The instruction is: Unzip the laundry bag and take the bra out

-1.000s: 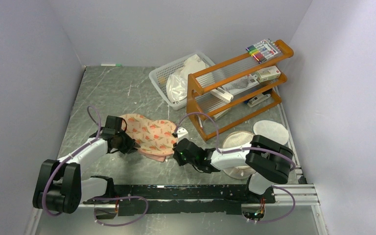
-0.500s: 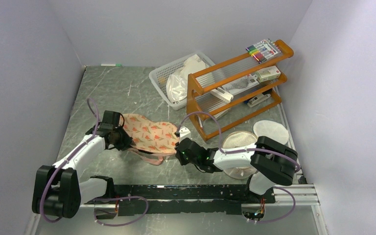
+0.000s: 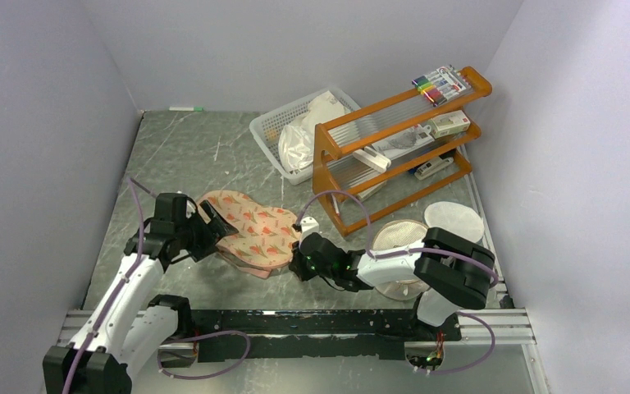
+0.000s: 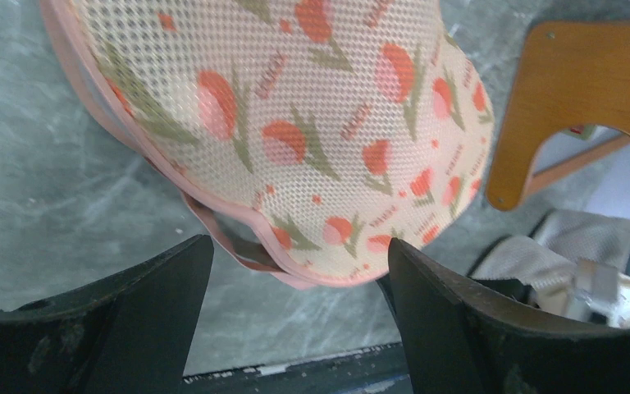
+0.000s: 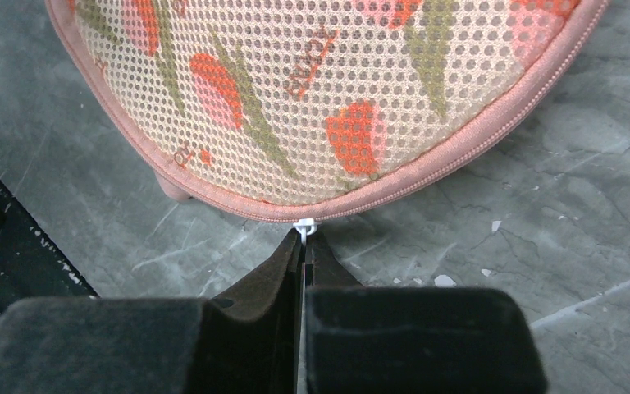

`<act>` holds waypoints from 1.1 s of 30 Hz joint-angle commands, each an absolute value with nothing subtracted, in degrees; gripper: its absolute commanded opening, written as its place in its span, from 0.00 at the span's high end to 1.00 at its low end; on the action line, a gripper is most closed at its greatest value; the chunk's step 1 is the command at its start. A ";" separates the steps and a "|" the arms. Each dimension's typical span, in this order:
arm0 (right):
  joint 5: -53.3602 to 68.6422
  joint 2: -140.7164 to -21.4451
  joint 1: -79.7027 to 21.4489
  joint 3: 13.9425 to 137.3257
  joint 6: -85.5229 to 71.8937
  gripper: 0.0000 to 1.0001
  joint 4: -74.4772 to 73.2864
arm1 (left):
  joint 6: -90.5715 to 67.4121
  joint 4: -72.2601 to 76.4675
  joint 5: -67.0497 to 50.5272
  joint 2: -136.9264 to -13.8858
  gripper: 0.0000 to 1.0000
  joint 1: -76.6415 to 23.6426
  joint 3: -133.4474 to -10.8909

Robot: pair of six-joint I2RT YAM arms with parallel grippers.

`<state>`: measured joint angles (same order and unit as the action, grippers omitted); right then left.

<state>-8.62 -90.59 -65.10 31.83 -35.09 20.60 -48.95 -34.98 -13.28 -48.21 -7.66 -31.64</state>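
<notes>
The laundry bag (image 3: 250,230) lies flat on the grey table, peach mesh with red-orange flowers and a pink zip rim. My right gripper (image 3: 297,264) is at its near right edge, shut on the small white zip pull (image 5: 305,225) that sticks out of the rim; the gripper (image 5: 305,240) shows edge-on below the bag (image 5: 312,98). My left gripper (image 3: 211,234) is open at the bag's left end. In the left wrist view the bag's (image 4: 312,123) rim hangs between its wide-apart fingers (image 4: 299,240) without touching them. The bra is hidden.
A white basket (image 3: 267,131) with plastic bags stands at the back. An orange wooden rack (image 3: 394,148) stands right of the bag. A white round mesh drum (image 3: 398,238) and a round lid (image 3: 453,217) lie by my right arm. A black rail (image 3: 295,320) runs along the near edge.
</notes>
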 commanded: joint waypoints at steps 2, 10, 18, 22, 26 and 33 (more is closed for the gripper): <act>-7.46 -91.19 -65.50 33.94 -35.39 1.00 21.96 | -54.96 -35.00 -19.89 -44.16 0.10 -8.29 -28.45; -5.67 -91.68 -65.72 34.60 -37.27 1.00 25.02 | -64.08 -26.10 -16.80 -47.90 0.10 -20.61 -25.85; -4.53 -92.75 -66.22 37.22 -37.29 1.00 25.04 | -72.77 -15.31 -15.19 -57.10 0.10 -27.60 -23.54; -4.70 -92.66 -66.40 37.63 -37.25 1.00 24.84 | -79.33 -10.96 -13.08 -58.28 0.12 -30.92 -20.25; -4.29 -93.00 -66.45 37.84 -37.50 1.00 25.14 | -81.90 -9.27 -12.17 -59.60 0.15 -32.22 -19.14; -3.35 -94.30 -66.75 37.69 -37.71 1.00 25.72 | -81.73 -10.53 -8.87 -61.00 0.38 -32.26 -19.30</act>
